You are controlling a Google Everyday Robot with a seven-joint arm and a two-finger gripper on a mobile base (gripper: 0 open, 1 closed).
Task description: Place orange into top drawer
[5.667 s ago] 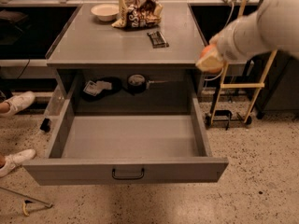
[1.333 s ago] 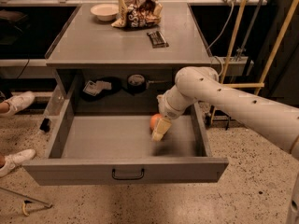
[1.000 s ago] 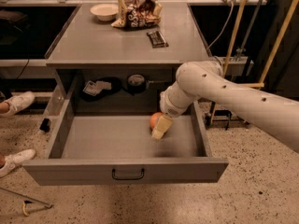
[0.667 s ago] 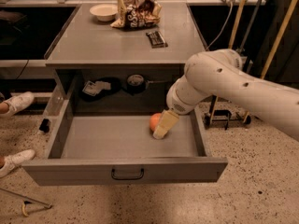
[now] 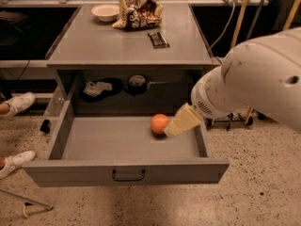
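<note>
Plainly, the orange (image 5: 160, 123) sits in the top drawer (image 5: 84, 172), gripper (image 5: 172, 129) just beside it, opening unclear.

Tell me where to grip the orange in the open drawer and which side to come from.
Grip the orange across its middle, coming from above: it is round, with no handle, and rests on the top drawer floor. The gripper sits beside it, on the camera's right.

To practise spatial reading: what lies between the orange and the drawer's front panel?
Only bare drawer floor, in the camera view; the gripper sits beside the orange, not between.
</note>
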